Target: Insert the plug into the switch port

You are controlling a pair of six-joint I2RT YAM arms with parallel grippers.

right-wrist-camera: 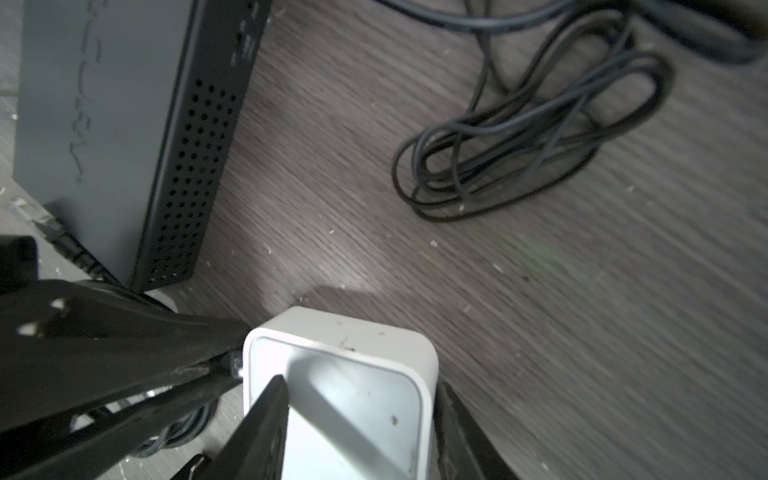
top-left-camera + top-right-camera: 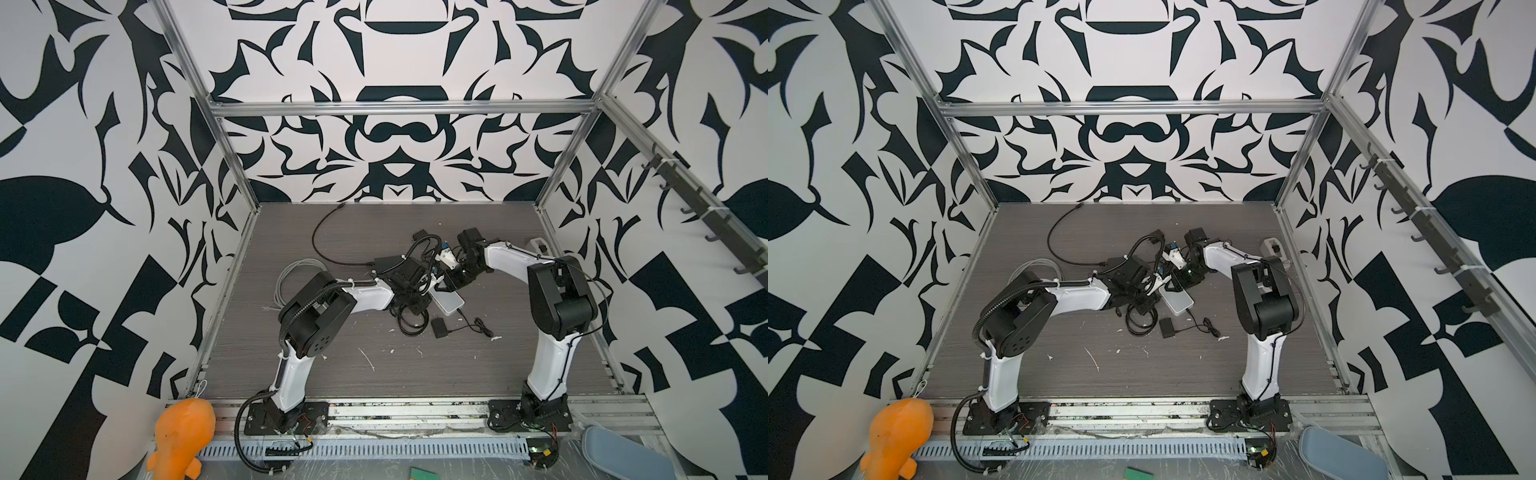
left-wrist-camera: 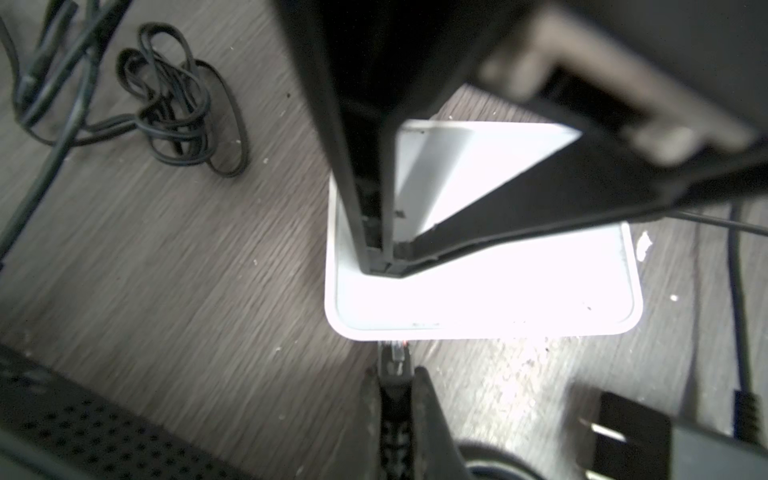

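Black-and-white patterned walls and an aluminium frame close in a grey wood-grain desk (image 2: pixel 415 374). At the far left, beyond the desk's near edge, sits an orange soft toy (image 2: pixel 183 432). Further in lies a coil of pale grey cable (image 2: pixel 291 274).

The left gripper (image 3: pixel 395 370) has its jaws drawn together on the black cable just behind a clear-tipped plug (image 3: pixel 395 351). The plug's tip meets the edge of a white rounded-square plastic box (image 3: pixel 478 282). This white box (image 2: pixel 448 302) lies near the middle of the desk in both top views. Just beside the left gripper lies a flat matte-black box with a perforated side (image 1: pixel 104 124). Its sockets are out of sight, and the plug is not at it.

The right gripper (image 1: pixel 359 384) reaches onto the white box with its jaws apart, roughly halfway. One finger (image 1: pixel 262 432) lies over the top face near the plug side. The other finger (image 1: pixel 461 440) stands beside the opposite side. Whether they press on the box I cannot tell.

Near the white box, toward the desk's front, rests a black power adapter with two metal prongs (image 2: pixel 438 327). A bundle of thin black cord (image 1: pixel 532 137) lies close by.

Raised letters run along the black box's top, but they are slanted and cut off by the frame, so I cannot read them with certainty. Small white print on its edge is too blurred to read.
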